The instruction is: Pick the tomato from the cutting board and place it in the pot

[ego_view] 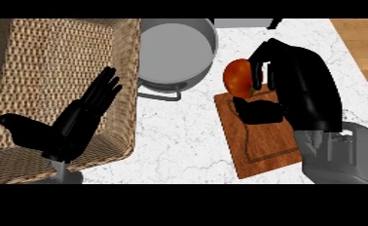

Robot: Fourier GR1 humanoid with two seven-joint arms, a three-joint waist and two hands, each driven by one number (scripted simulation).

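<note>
A red-orange tomato (236, 77) is at the far left corner of the wooden cutting board (260, 144), partly past its edge. My right hand (298, 81) is curled round the tomato, fingers over its right side and the thumb below it. The grey pot (174, 49) stands to the left of the tomato at the back, its handle toward me. My left hand (79, 118) rests open over the wicker basket, fingers pointing up.
A large wicker basket (50, 59) fills the left side of the white marble counter (179, 132). A wooden surface (354, 40) shows at the far right edge. A grey object (244, 23) sits to the right of the pot at the back.
</note>
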